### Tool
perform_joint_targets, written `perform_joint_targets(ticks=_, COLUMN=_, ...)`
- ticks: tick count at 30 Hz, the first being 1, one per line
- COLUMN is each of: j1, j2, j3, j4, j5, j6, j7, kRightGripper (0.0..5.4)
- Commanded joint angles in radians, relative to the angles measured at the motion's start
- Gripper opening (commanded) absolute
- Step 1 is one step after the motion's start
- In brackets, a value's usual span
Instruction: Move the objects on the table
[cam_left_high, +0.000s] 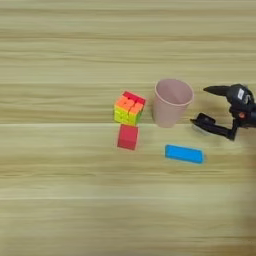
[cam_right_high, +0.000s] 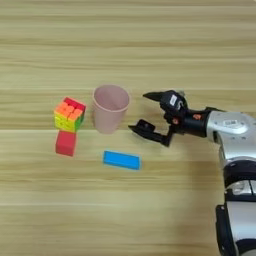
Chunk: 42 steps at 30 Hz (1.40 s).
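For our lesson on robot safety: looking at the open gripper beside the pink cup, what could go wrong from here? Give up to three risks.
1. The right gripper is open just right of the upright, empty pink cup; a sideways nudge might tip it.
2. A pushed cup could slide into the puzzle cube and the red cube to its left.
3. The lower finger sits near the blue bar and may knock it.

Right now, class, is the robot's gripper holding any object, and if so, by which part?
Nothing is held. The right gripper is open and empty, its fingers spread just right of the pink cup, not touching it.
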Motion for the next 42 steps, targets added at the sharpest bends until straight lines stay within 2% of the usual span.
perform_joint_targets(ticks=1, j1=0.014, j2=-0.062, j3=-0.030, j4=-0.190, j5=0.073, j6=0.029, j7=0.038, kRightGripper=5.37)
perform_joint_targets(ticks=6, j1=0.108, j2=-0.093, j3=-0.025, j4=-0.303, j5=0.100, j6=0.052, j7=0.119, kRightGripper=5.37)
perform_joint_targets(ticks=12, j1=0.166, j2=-0.114, j3=-0.020, j4=-0.345, j5=0.095, j6=0.061, j7=0.160, kRightGripper=5.37)
perform_joint_targets(ticks=24, j1=0.246, j2=-0.081, j3=0.060, j4=-0.410, j5=0.048, j6=0.062, j7=0.167, kRightGripper=5.37)
perform_joint_targets(ticks=36, j1=0.217, j2=-0.043, j3=0.108, j4=-0.323, j5=-0.015, j6=0.056, j7=0.088, kRightGripper=5.37)
perform_joint_targets(ticks=42, j1=0.208, j2=-0.027, j3=0.134, j4=-0.276, j5=-0.037, j6=0.058, j7=0.076, kRightGripper=5.37)
